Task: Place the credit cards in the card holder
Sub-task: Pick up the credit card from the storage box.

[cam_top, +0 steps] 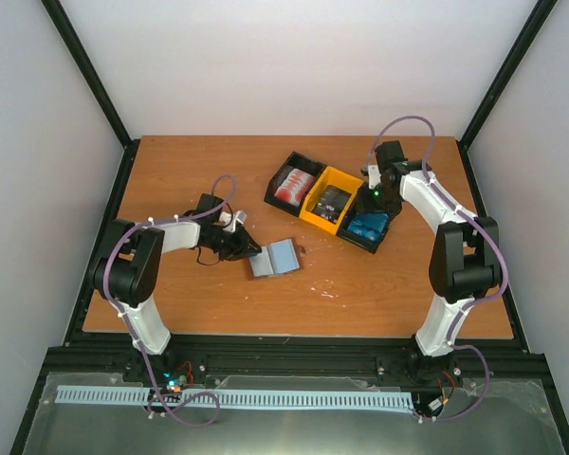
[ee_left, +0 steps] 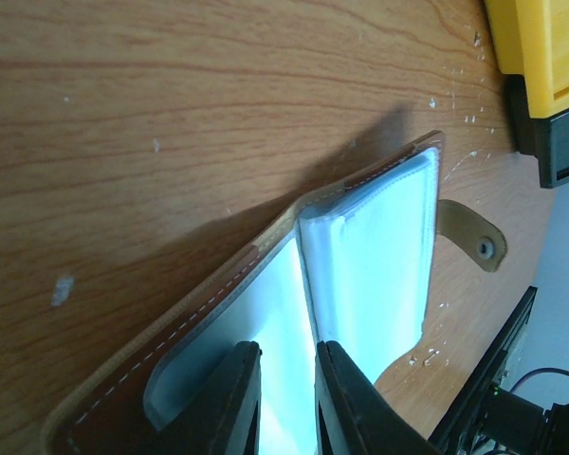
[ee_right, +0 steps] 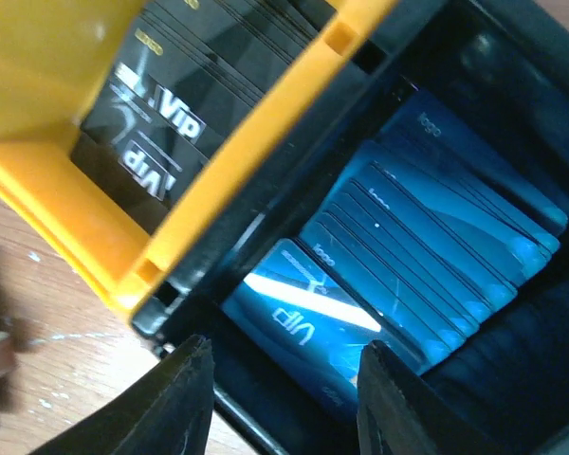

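Note:
The brown card holder (cam_top: pixel 273 257) lies open left of the table's middle, its grey-blue lining up. In the left wrist view its clear sleeves (ee_left: pixel 370 246) fill the lower middle of the frame and the near cover is lifted off the wood. My left gripper (cam_top: pixel 253 251) (ee_left: pixel 286 346) sits at the holder's left edge, its jaws nearly together on the lining. Blue credit cards (ee_right: pixel 427 246) (cam_top: pixel 368 227) stand in a black bin. My right gripper (ee_right: pixel 284 346) (cam_top: pixel 372 210) hangs open just above them with nothing between its fingers. Black cards (ee_right: pixel 171 104) (cam_top: pixel 333 202) and red-and-white cards (cam_top: pixel 295 187) fill the neighbouring bins.
Three bins stand in a diagonal row at the back right: a black one (cam_top: pixel 275 190), a yellow one (cam_top: pixel 308 216) (ee_right: pixel 47 142), and the black one with the blue cards. The holder's snap tab (ee_left: pixel 474 237) lies on the wood towards the bins.

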### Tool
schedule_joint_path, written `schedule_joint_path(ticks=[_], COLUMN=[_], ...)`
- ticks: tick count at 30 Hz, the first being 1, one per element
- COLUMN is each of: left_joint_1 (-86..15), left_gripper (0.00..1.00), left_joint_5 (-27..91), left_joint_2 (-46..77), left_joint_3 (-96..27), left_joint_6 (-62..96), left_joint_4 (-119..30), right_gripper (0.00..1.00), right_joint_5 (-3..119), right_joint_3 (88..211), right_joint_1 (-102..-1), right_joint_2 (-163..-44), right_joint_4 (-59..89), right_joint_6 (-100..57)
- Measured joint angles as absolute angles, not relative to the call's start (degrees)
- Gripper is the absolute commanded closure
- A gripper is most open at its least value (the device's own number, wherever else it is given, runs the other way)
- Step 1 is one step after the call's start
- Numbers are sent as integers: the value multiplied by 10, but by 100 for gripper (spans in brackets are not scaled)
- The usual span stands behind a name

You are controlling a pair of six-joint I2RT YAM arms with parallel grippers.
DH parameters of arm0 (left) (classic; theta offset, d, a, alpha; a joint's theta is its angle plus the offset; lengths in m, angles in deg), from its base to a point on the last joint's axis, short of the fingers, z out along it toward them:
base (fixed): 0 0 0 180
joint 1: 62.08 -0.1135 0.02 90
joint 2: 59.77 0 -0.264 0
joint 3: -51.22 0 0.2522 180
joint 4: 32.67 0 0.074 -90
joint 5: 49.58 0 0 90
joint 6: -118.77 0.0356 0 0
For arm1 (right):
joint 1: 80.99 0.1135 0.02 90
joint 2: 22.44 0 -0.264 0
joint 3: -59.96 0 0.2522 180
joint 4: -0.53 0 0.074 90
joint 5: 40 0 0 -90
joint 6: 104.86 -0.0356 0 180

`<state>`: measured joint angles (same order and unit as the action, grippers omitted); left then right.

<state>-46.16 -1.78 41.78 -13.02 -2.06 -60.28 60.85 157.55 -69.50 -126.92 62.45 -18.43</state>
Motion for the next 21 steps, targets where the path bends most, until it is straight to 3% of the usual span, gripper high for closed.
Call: schedule_joint_path(ticks=[12, 21], left_joint_1=[-459, -459], left_gripper=[80, 80], left_joint_5=[-13, -6], left_joint_2=[437, 438], left_joint_3=[-154, -158], left_joint_6=[0, 4], left_joint_4=[-635, -640], right_gripper=[56, 53], right_joint_5=[582, 580], right_joint_3=[1593, 1596], right_joint_1=[-704, -674], right_joint_2=[-1367, -1370], right_joint_4=[663, 666], right_joint_6=[-123, -122])
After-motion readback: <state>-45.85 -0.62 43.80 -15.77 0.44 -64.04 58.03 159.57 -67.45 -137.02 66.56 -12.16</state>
